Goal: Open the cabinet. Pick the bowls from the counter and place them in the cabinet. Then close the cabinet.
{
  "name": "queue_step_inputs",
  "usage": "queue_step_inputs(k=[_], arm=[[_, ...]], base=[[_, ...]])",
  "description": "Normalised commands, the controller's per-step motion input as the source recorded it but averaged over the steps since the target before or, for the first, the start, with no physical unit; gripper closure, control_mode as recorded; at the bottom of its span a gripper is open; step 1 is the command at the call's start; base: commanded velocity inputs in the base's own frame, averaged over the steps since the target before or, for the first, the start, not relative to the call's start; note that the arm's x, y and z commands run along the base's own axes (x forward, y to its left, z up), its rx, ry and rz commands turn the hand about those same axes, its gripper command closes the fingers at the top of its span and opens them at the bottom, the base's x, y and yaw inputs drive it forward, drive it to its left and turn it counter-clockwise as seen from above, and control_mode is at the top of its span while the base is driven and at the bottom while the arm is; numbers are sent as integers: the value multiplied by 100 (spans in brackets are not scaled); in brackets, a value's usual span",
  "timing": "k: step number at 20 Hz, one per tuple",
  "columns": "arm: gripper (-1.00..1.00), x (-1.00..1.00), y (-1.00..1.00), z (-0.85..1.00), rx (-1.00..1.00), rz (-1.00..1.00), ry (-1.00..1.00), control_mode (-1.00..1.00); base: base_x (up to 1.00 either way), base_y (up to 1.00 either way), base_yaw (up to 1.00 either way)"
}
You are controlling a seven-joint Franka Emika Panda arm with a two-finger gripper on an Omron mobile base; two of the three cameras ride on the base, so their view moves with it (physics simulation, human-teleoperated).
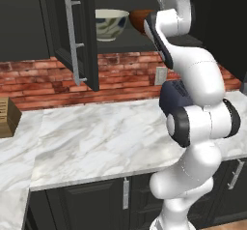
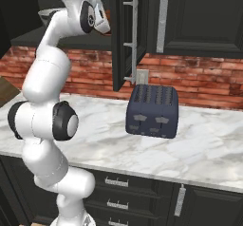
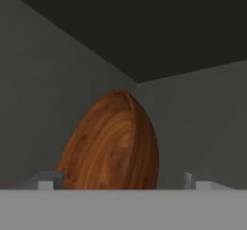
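Left base view: the white arm is rising from the lower right and reaching to the top centre, into the open cabinet (image 1: 77,40). The arm's upper links are covering the claw. On the shelf at the top, the cream-white bowl (image 1: 111,23) is sitting left of the wooden bowl (image 1: 140,20), which the arm is half hiding. The marble surface (image 1: 96,137) is stretching across the middle.

Right base view: the arm is reaching to the upper left; a toaster (image 2: 153,111) is standing on the surface at centre right.

Hand view: the claw (image 3: 120,181) is standing wide open, gripping nothing, its fingertips (image 3: 46,180) flanking the wooden bowl filling the lower centre. Contact is hard to judge.
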Motion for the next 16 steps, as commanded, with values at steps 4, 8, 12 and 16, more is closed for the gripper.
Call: queue_step_inputs(k=[4, 8, 12, 16], arm=[[-100, -100, 0, 32, 0, 0, -47, -100], [-100, -100, 0, 12, 0, 0, -47, -100], [-100, -100, 0, 0, -1, 0, -47, -100], [-100, -100, 0, 0, 0, 0, -42, -100]], base=[[0, 0, 0], [0, 0, 0], [0, 0, 0], [0, 0, 0]])
